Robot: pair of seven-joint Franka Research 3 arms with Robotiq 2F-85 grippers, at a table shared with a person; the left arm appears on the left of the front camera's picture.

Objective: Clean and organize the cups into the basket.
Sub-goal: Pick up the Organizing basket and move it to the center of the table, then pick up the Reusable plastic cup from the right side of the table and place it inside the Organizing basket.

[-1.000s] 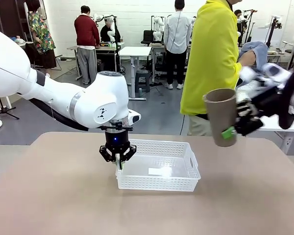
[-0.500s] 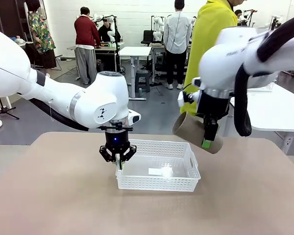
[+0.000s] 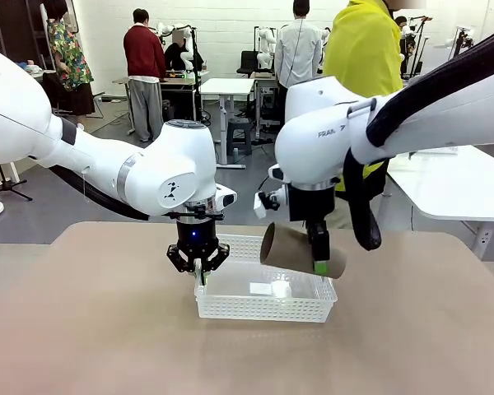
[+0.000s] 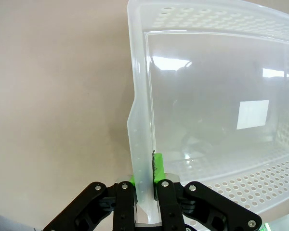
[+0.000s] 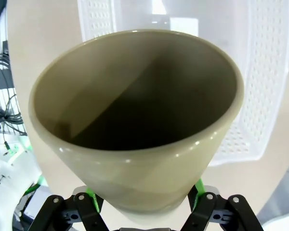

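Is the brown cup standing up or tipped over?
Tipped: the right gripper holds the brown cup sideways in its jaws, over the basket.

Worktop point(image 3: 107, 329): plain beige, matte, with rounded far corners.
On it: one shallow white basket point(image 3: 263, 309) with perforated walls, resting near the middle.
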